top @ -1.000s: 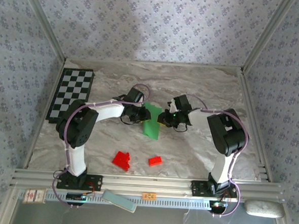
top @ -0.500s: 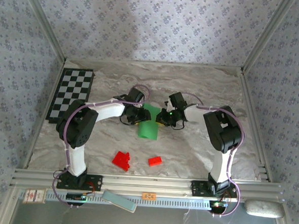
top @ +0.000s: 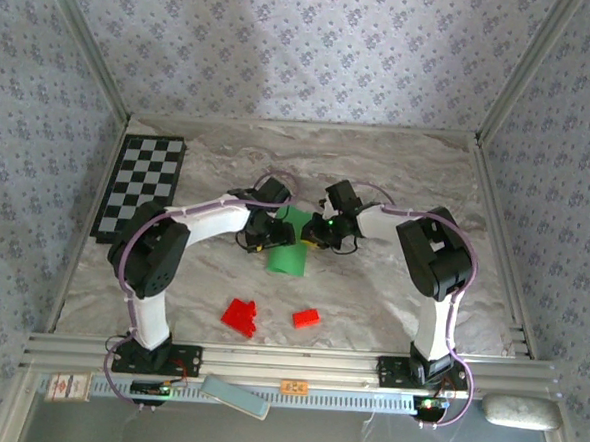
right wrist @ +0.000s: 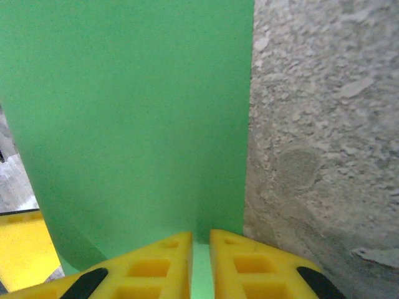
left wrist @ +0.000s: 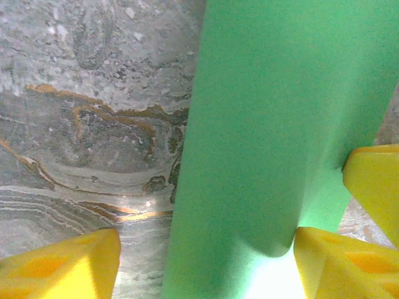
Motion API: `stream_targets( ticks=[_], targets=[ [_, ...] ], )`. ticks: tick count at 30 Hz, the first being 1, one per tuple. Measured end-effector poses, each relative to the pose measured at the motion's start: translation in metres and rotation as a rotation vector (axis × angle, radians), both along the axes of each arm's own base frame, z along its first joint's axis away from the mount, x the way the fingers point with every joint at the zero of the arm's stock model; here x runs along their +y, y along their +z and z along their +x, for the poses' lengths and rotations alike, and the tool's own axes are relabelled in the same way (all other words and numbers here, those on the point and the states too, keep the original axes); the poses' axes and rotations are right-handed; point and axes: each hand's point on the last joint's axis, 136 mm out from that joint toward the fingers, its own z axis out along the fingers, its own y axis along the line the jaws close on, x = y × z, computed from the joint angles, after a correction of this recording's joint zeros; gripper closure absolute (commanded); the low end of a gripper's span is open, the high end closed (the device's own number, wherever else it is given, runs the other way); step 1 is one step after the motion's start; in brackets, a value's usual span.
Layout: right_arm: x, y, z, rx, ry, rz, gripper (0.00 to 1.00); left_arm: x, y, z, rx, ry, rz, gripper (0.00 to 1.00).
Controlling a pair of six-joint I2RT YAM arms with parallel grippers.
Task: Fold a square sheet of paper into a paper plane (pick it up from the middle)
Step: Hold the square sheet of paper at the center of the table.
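Paper: the green sheet point(top: 291, 253) is seen bent over into a narrow band at the middle of the surface point(top: 408, 178), between the two end effectors.
Fold: the bend looks rounded in the left wrist view, so it is judged soft, not pressed flat.
Left end effector point(left wrist: 206, 249): the jaws are spread wide around the band; one yellow finger point(left wrist: 62, 268) is well clear of the paper, the other point(left wrist: 346, 265) is just touching its edge, and nothing is clamped.
Right end effector point(right wrist: 199, 243): it is nearly closed, resting on the sheet near one edge, with a thin strip of green visible between the fingers.
Risk, spring-back: with no edge held, the soft bend could be lost and the layers could slide out of line.
Risk, dragging: the sheet could be pulled askew if the touching finger is lifted carelessly.
Risk, tearing: thin paper could be crumpled if the edge under the fingers is tugged sideways.
Risk, collision: the two end effectors are very near each other, so contact could be made on any inward move.
Red blocks point(top: 237, 316): well apart from the sheet; no trouble is expected from them.
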Motion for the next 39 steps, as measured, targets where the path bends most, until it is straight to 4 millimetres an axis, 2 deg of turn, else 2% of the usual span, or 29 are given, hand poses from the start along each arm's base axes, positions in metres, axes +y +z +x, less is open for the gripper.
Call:
stream_targets(
  ticks=[6, 11, 13, 18, 27, 32, 39],
  targets=[
    [-0.003, 0.013, 0.003, -0.017, -0.007, 0.023, 0.62, 0.0, -0.003, 0.006, -0.007, -0.01, 0.027, 0.48],
    [-0.019, 0.041, 0.013, -0.084, -0.044, 0.041, 0.6, 0.006, -0.006, 0.008, 0.002, 0.014, 0.042, 0.58],
    [-0.026, 0.046, 0.017, -0.105, -0.059, 0.038, 0.6, 0.008, -0.007, 0.01, 0.002, 0.031, 0.045, 0.61],
    [-0.037, 0.039, 0.015, -0.089, -0.081, 0.018, 0.6, 0.016, -0.013, 0.013, 0.015, 0.074, 0.06, 0.64],
    [-0.037, 0.035, 0.013, -0.078, -0.078, 0.011, 0.6, 0.02, -0.016, 0.015, 0.023, 0.13, 0.049, 0.65],
    [-0.032, 0.03, 0.008, -0.072, -0.058, 0.009, 0.61, 0.021, -0.016, 0.015, 0.024, 0.157, 0.04, 0.65],
    [-0.011, 0.013, -0.006, -0.051, 0.04, -0.022, 0.72, 0.022, -0.017, 0.015, 0.03, 0.184, 0.031, 0.65]
  ],
)
